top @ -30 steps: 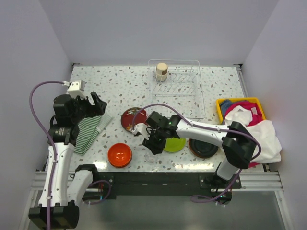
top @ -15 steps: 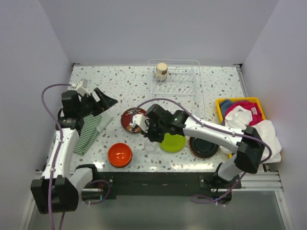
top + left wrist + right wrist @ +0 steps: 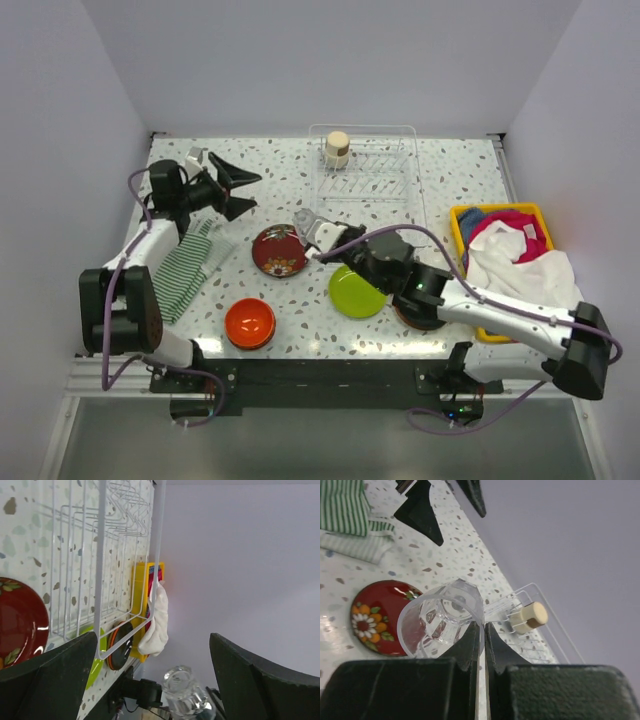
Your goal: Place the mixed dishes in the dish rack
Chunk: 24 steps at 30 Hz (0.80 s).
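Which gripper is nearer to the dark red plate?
Right. The right gripper, holding a glass, hangs by the dark red plate's right rim; the left gripper is farther off, toward the back left.

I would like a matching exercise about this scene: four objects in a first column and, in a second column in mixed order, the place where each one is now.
Column 1
1. glass cup
2. beige cup
3. orange bowl
4. lime green plate

Column 2
a. standing in a far corner of the dish rack
b. flat on the table, just right of the dark red plate
c. held by its rim in the right end effector
d. near the table's front edge, close to the striped cloth

Pairs: 1-c, 2-a, 3-d, 4-b
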Motion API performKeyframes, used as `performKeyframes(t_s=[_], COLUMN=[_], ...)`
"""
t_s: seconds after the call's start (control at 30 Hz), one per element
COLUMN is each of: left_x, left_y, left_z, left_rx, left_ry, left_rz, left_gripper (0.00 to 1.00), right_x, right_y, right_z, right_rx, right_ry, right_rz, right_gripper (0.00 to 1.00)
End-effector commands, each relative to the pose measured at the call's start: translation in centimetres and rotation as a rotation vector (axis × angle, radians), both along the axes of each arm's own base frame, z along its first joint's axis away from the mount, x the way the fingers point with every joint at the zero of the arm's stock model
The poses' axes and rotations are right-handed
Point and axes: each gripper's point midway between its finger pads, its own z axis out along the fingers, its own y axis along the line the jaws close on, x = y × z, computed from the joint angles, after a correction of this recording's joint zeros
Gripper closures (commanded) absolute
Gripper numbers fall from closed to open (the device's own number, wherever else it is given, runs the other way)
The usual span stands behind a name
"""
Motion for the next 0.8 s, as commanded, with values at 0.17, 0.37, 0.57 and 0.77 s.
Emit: performKeyframes(t_s=[0.17,0.37,0.57,0.77], left_x=[1.0,0.8,0.7,-0.1], left_y=[-6.5,-7.6,-8.7,-8.9], left_z=[4.1,2.3,3.1,3.1], left_rx=[-0.099,-0.099,-0.122,-0.135], left_ry=[-0.001,0.075,0.083,0.098], left_rz=[-0.178,-0.192,-0.225,-0.244], left_gripper=[0.03,0.05,0.08,0.10], right_x=[2.6,3.5,4.0,4.8], right_y=[0.8,1.2,2.3,3.1], right_z=[4.8,4.4,3.1,1.6], right_rx=[0.118,0.100,0.056,0.004], right_ry=[-0.365,-0.395,-0.386,-0.338], right_rz=[-0.149,-0.194,-0.182,-0.194], right_gripper=[1.00,1.00,1.00,1.00])
